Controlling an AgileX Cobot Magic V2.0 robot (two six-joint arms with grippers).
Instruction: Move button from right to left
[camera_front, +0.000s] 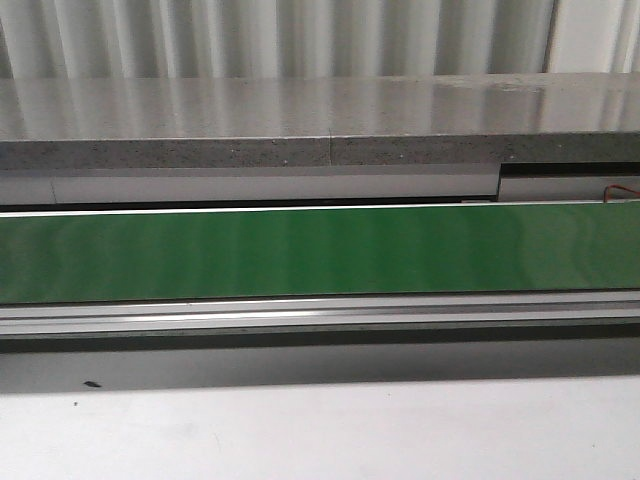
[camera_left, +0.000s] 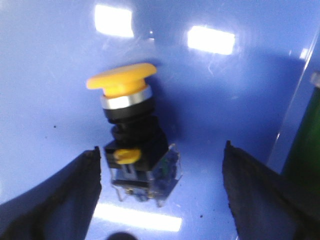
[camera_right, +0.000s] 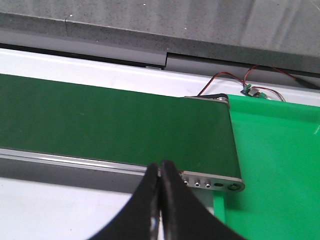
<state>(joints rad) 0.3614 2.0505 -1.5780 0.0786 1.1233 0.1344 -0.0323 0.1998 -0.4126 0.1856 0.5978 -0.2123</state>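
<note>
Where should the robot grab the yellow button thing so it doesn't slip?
Probably the boxy block under the button, the left gripper closing in from both sides. The block's sides look flat; the round yellow head would likely slip. The open fingers already flank it.

A green belt (camera_front: 320, 252) runs left to right; a grey stone ledge (camera_front: 320, 120) lies beyond, red wires (camera_right: 225, 80) at its right end.
</note>
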